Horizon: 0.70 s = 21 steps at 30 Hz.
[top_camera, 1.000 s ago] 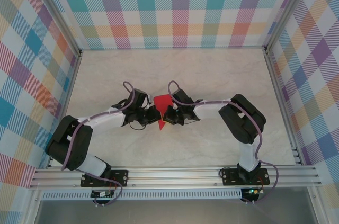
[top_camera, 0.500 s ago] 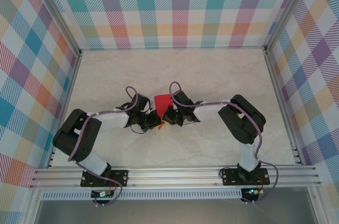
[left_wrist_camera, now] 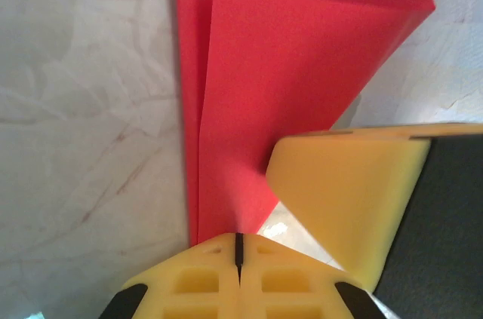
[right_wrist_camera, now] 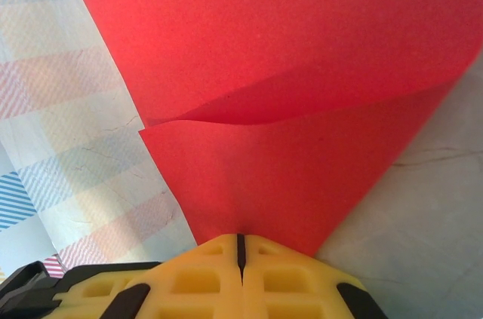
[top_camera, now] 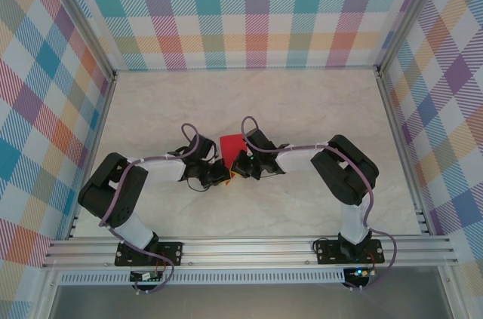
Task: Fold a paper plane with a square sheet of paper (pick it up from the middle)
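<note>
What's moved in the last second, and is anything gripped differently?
The left claw shifted slightly nearer, its elbow swinging inward, and the red paper now shows less of its lower point from above. The right claw stayed put; both stay shut on the red paper.

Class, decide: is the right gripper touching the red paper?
Touching. The right wrist view shows the red paper running into the closed seam of the right gripper, pinched between its fingertips.

matt red paper (left_wrist_camera: 302, 70), smooth marbled table (left_wrist_camera: 83, 108)

overhead view, close wrist views share paper (left_wrist_camera: 302, 70)
</note>
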Each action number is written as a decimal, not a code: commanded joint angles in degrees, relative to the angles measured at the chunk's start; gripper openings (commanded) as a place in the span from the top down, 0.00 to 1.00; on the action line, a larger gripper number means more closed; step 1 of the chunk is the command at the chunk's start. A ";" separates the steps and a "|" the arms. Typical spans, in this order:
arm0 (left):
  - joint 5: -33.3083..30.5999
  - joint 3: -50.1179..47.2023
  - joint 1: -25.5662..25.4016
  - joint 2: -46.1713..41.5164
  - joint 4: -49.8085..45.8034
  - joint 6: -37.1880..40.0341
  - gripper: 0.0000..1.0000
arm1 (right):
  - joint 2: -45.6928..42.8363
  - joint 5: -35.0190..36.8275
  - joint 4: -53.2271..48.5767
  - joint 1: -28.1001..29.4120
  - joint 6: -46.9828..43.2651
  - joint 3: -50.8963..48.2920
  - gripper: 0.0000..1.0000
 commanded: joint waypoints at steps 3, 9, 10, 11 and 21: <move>1.89 -3.27 -2.00 -2.68 -10.52 2.96 0.95 | 0.57 3.23 -4.15 0.28 0.52 -1.09 0.97; -0.28 -4.28 -2.02 -4.03 -14.16 3.75 0.95 | 0.88 3.27 -4.24 0.26 0.27 -1.14 0.97; -0.47 -4.29 -1.98 -4.03 -14.08 3.66 0.95 | 0.97 3.27 -4.39 0.30 0.33 -1.05 0.97; -0.48 -4.13 -2.02 -4.11 -13.84 3.56 0.95 | 0.98 3.21 -4.42 0.30 0.32 -1.05 0.97; -5.37 0.11 -1.89 -11.93 -5.56 -0.72 0.95 | 0.31 1.50 -3.14 -0.05 -0.45 -0.53 0.97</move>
